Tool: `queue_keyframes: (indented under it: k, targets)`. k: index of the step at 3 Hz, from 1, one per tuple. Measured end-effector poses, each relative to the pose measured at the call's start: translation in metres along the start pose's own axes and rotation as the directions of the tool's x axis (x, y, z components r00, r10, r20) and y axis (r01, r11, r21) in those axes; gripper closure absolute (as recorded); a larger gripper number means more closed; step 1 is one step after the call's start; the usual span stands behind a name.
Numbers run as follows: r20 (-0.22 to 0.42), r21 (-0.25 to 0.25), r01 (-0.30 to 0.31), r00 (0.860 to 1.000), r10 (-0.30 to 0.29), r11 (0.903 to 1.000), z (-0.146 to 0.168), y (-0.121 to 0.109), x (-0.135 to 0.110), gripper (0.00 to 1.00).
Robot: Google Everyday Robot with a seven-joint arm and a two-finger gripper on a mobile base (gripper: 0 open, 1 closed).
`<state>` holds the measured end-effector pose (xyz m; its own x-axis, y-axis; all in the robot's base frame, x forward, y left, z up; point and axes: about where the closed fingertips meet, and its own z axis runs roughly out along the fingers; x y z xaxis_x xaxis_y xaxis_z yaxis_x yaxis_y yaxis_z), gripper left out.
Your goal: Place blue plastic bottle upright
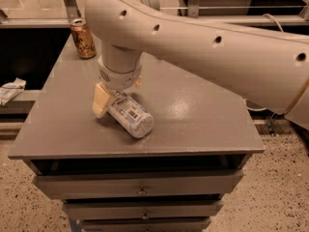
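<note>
Grasp step: blue plastic bottle (131, 116) lies flat on table (203, 120), base toward 4 o'clock; gripper (115, 99) over its 10 o'clock end, claw still open, whether closing untellable; next needs firm hold, then tipping upright.

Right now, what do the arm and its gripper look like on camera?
The arm is a thick, smooth, off-white tube with small dark round holes along it, ending in a ribbed cylindrical wrist. The gripper, at the far end of the blue plastic bottle on the grey cabinet top, is pale yellow. No markings show.
</note>
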<state>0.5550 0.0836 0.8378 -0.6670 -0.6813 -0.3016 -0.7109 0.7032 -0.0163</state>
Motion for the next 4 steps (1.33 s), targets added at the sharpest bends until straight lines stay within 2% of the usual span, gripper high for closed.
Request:
queue_keyframes:
  k: [1, 2, 3, 4]
  targets:
    - [0.023, 0.008, -0.005, 1.000, 0.005, 1.0000, -0.009, -0.004, 0.001, 0.56]
    - [0.051, 0.011, -0.004, 0.999, 0.003, 0.9999, -0.020, -0.007, -0.001, 0.79]
    - [0.143, 0.002, 0.025, 0.989, -0.025, 0.9997, -0.052, -0.007, -0.010, 1.00]
    - [0.260, -0.018, 0.078, 0.963, -0.071, 0.9968, -0.085, -0.007, -0.020, 1.00]
